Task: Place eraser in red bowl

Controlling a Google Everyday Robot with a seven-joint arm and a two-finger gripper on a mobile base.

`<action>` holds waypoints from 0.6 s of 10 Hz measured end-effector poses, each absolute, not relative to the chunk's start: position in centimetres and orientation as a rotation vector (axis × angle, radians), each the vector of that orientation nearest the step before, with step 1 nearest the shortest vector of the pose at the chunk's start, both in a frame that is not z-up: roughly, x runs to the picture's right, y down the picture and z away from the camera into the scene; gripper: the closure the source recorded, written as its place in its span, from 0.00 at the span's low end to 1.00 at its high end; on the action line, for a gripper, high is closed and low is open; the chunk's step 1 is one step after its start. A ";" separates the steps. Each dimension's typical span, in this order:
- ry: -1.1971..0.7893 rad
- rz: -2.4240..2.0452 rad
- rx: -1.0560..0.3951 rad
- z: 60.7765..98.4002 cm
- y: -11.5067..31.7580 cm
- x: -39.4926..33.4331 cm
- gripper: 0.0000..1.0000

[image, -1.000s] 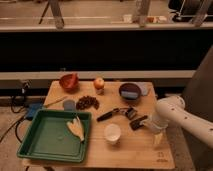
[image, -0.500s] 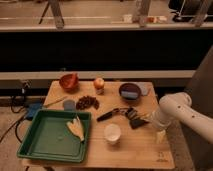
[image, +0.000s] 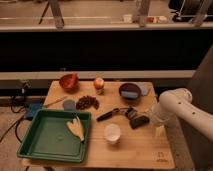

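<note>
Eraser [image: 139,121] just beside pincer [image: 153,118], well apart from red bowl [image: 69,81]; pincer state indiscernible.

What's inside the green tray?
One pale yellow thing lies in the green tray, near its right wall; the floor beneath it is hidden. The gripper is over the table, farther right.

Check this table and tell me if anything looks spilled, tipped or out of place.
Nothing clearly stands out. The red bowl and white cup sit upright, and a yellowish item lies inside the green tray. The gripper hangs over the right side of the table, beside a dark block.
</note>
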State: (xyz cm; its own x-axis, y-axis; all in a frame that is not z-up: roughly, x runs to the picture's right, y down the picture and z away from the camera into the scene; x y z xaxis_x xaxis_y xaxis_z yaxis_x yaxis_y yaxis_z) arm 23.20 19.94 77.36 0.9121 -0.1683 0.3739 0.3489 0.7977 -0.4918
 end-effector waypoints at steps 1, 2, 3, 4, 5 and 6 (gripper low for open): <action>-0.310 -0.274 -0.598 79.5 20.5 23.1 0.20; -0.301 -0.267 -0.606 81.0 21.0 23.1 0.20; -0.289 -0.258 -0.616 83.0 21.6 23.1 0.20; -0.279 -0.248 -0.627 84.6 22.1 23.4 0.21; -0.270 -0.237 -0.645 86.2 22.4 23.5 0.29; -0.269 -0.241 -0.652 87.1 22.4 23.2 0.38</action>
